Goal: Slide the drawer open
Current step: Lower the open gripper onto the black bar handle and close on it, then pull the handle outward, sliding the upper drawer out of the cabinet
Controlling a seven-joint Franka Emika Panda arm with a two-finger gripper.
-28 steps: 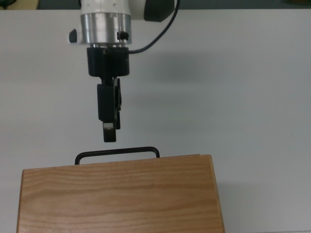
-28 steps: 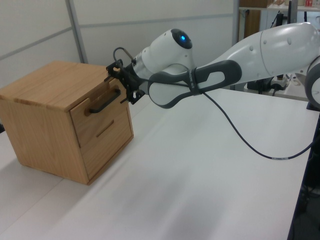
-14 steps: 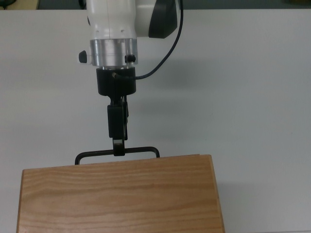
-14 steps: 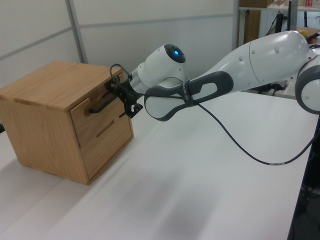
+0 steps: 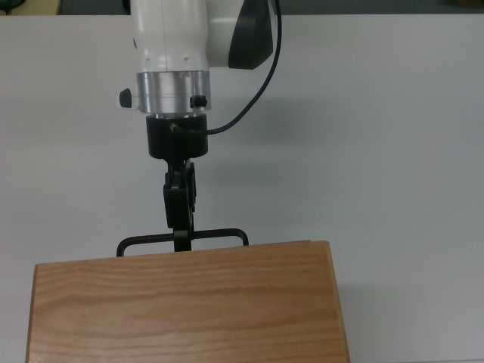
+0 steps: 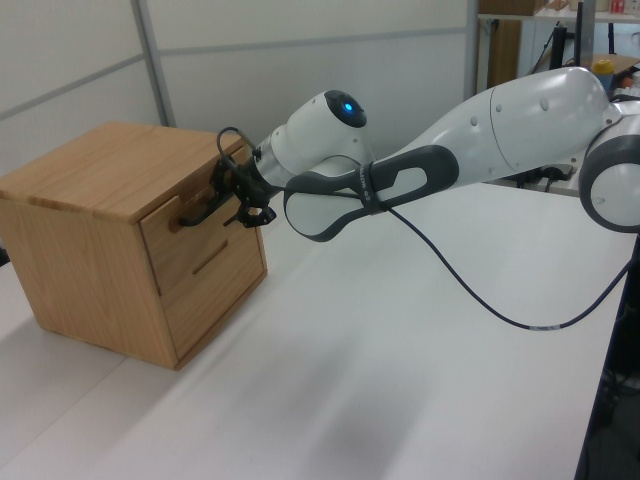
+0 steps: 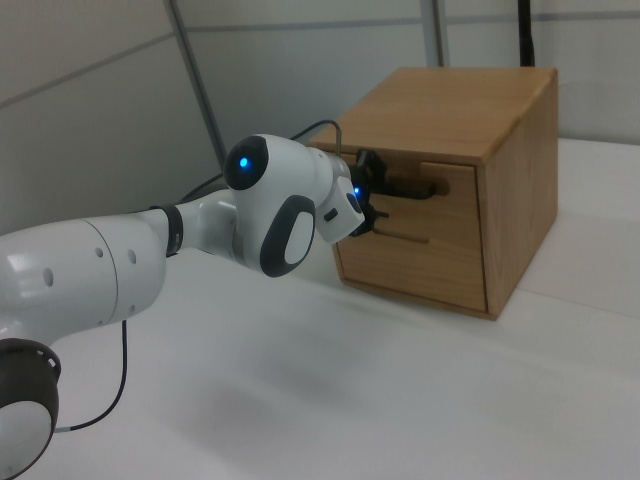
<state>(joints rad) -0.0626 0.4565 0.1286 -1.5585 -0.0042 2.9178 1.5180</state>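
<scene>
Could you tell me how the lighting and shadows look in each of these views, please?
Top view: even, soft light; a faint arm shadow on the white table beside the tool. Left view: diffuse light, a dim shadow beside the cabinet, no glare. Right view: the drawer front is shaded, the cabinet top brighter.

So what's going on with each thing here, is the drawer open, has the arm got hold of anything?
drawer: shut, front flush with the cabinet.
handle: sticks out from the drawer front, with the gripper on it.
gripper: at the handle bar, near its middle in the top view.
cabinet: upright on the table.
</scene>
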